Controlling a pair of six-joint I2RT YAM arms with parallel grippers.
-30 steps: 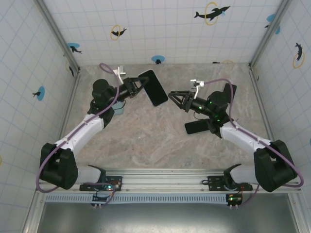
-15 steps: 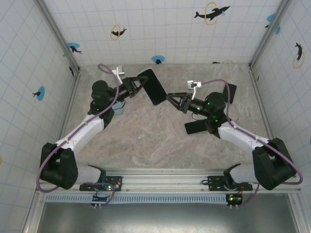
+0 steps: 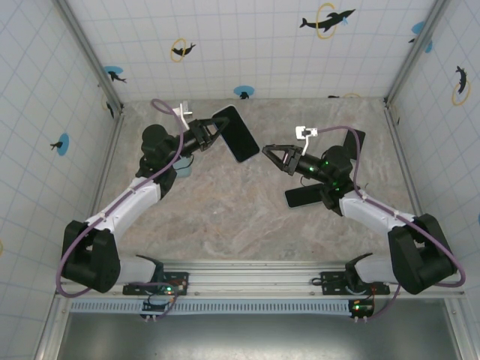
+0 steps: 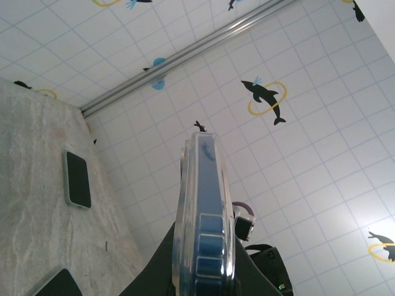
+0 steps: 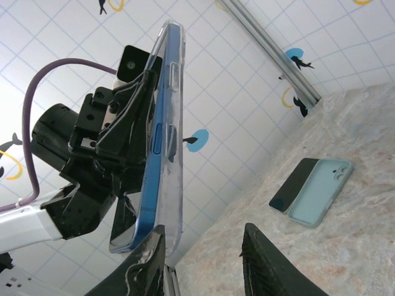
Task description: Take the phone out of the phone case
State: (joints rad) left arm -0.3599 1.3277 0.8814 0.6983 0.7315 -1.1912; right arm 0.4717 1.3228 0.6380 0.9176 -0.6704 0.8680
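**Entry: blue phone in clear case, held aloft, not yet separated**

Principal item. We record one phone (image 3: 236, 135) with a blue edge, seated in its clear case (image 5: 176, 92). It is held up off the marble-patterned table (image 3: 247, 217), at about 11 o'clock from the table's centre in the top view. There its long axis runs from 11 to 5 o'clock. Both wrist cameras meet it edge-on.

Holder. The left gripper (image 3: 212, 133) is clamped on the cased phone at its 9 o'clock side, fingers across the two broad faces.

Second effector. The right gripper (image 3: 270, 154) has its fingers apart with nothing between them. The phone lies at roughly 10 o'clock from it, and the phone's 5 o'clock corner is just beside its fingertips. We cannot tell whether they touch.

Governing relation. We judge the right arm to be the free one and the nearer to the exposed corner. The coming move calls for it to catch the case lip there while the left arm keeps the phone steady.

Other stock on the table:
- one phone in a pale teal case (image 5: 311, 192)
- one dark handset (image 3: 304, 196), at 5 o'clock from the right gripper
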